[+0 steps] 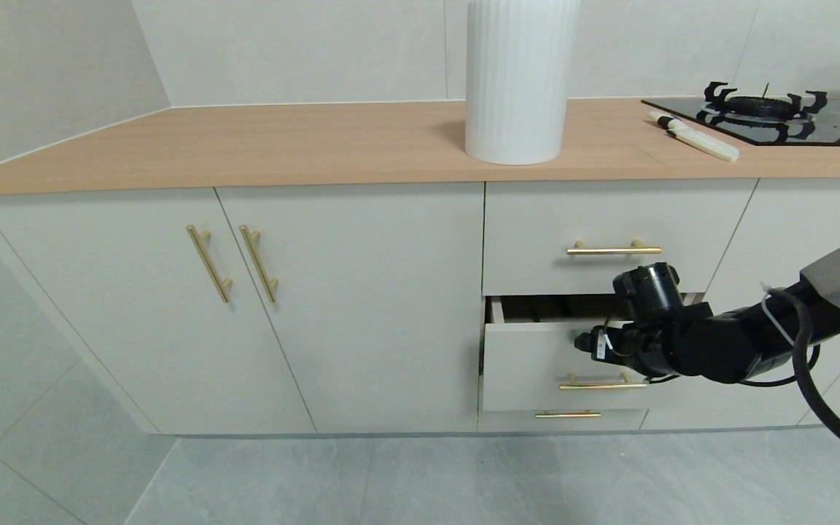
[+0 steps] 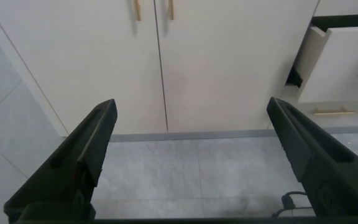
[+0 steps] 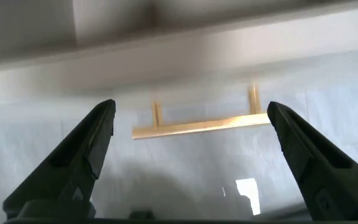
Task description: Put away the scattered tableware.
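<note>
A cream-handled knife [image 1: 693, 136] lies on the wooden counter [image 1: 281, 146] beside the hob. Below it the middle drawer [image 1: 529, 361] stands pulled partly out, its inside dark. My right gripper [image 1: 586, 341] is at that drawer's front, just above its gold handle [image 1: 602, 383]. In the right wrist view the right gripper [image 3: 190, 109] is open, with a gold handle [image 3: 201, 126] straight ahead between its fingers [image 3: 73, 162] and not touched. My left gripper [image 2: 191, 104] is open and holds nothing, low over the floor and facing the cabinet doors; the part-open drawer [image 2: 340, 62] is off to one side.
A tall white ribbed vase [image 1: 516, 80] stands on the counter above the drawers. The black gas hob [image 1: 777, 117] is at the far right. Two cabinet doors with gold handles [image 1: 230, 262] are shut on the left. Grey tiled floor [image 1: 420, 481] lies open in front.
</note>
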{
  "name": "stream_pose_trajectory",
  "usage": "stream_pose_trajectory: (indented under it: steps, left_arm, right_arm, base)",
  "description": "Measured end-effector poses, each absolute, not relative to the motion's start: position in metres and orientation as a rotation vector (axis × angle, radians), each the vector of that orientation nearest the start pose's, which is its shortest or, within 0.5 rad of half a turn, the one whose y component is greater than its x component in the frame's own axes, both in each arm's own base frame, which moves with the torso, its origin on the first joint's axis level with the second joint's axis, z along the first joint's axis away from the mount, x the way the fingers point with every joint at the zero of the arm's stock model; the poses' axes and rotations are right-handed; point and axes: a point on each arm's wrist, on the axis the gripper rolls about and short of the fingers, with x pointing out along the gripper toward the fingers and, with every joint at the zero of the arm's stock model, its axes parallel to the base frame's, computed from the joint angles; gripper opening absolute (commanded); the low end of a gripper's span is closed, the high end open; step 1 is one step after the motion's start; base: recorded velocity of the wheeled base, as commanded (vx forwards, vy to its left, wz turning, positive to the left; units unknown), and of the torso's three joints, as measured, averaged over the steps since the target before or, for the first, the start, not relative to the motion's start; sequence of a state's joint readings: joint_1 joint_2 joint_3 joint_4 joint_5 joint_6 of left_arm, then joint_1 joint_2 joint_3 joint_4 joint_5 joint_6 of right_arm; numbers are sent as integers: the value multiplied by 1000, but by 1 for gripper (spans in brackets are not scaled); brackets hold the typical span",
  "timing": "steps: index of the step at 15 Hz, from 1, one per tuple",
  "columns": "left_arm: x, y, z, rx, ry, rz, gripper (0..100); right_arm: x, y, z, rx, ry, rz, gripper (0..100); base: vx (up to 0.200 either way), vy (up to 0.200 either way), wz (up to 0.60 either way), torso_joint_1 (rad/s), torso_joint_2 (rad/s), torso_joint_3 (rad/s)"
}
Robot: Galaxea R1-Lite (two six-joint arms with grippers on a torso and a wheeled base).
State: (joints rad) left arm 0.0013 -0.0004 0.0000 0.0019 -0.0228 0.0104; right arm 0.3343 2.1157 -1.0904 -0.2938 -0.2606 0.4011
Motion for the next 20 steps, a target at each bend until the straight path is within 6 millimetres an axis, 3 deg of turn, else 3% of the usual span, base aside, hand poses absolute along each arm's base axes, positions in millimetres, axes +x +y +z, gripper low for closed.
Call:
stream_pose_trajectory:
  steps: [20]
  left_arm:
    - [-23, -1, 75, 11, 1, -22, 100]
  right_arm:
    - [401, 122, 53, 245, 434, -88, 100]
  base:
    - [0, 0, 0, 0, 0, 0]
